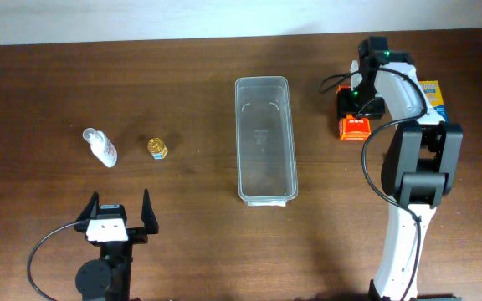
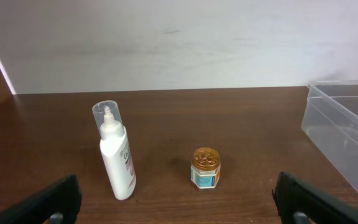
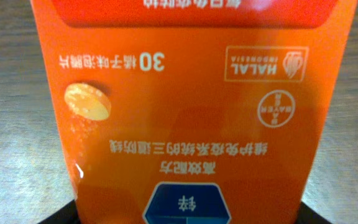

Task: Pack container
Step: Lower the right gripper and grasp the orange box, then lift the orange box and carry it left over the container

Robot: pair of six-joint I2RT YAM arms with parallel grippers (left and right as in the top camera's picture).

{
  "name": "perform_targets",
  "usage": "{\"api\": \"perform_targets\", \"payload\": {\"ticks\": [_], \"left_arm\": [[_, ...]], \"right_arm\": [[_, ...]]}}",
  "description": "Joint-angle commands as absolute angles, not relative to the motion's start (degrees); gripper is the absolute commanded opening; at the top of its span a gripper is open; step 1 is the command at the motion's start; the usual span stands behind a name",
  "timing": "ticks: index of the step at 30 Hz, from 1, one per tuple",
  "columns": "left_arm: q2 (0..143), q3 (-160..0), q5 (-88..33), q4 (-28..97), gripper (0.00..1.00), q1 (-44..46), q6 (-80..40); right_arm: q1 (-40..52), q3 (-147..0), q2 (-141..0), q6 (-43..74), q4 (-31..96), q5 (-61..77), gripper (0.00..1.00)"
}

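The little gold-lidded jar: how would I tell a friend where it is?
Find the long clear container in the middle of the table and look to its left. The jar stands between it and a white bottle, and is the squat one with a gold lid.

The orange box [image 3: 197, 112] overflows the right wrist view at top and bottom; only slivers of fingers [image 3: 73, 218] show at its bottom edge, so whether the right gripper [image 1: 354, 117] grips it is unclear. The container [image 2: 347, 124] runs off the left wrist view's right edge. The right arm [image 1: 404, 92] covers part of a yellow-and-blue box [image 1: 432, 94].
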State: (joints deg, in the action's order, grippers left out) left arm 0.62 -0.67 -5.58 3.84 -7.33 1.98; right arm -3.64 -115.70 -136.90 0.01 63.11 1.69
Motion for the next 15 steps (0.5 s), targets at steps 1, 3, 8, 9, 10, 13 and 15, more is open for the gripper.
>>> {"api": "perform_targets", "payload": {"ticks": [1, 3, 8, 9, 10, 13, 15], "left_arm": [[0.3, -0.5, -5.6, 4.1, 0.99, -7.2, 2.7], [0.3, -0.5, -5.6, 4.2, 0.99, -7.2, 2.7], [0.3, -0.5, -5.6, 4.1, 0.99, -7.2, 2.7], [0.3, -0.5, -5.6, 4.1, 0.99, -7.2, 2.7], [0.3, -0.5, -5.6, 4.1, 0.99, -7.2, 2.7], [0.3, -0.5, -5.6, 4.1, 0.99, -7.2, 2.7], [0.3, -0.5, -5.6, 4.1, 0.99, -7.2, 2.7]], "right_arm": [[-3.4, -121.5, -136.7, 0.3, 66.1, 4.6, 0.61], [-3.4, -125.1, -136.7, 0.3, 69.7, 7.7, 0.61], [-2.9, -136.0, -136.6, 0.7, 79.3, 12.5, 0.61], [-2.6, -138.6, -136.6, 1.0, 81.4, 12.5, 0.61], [-2.3, -140.7, -136.6, 0.9, 83.1, 12.8, 0.61], [-0.7, -148.2, -136.6, 1.0, 88.1, 13.6, 0.62], [1.0, -153.1, -136.6, 1.8, 91.2, 13.8, 0.62]]}}
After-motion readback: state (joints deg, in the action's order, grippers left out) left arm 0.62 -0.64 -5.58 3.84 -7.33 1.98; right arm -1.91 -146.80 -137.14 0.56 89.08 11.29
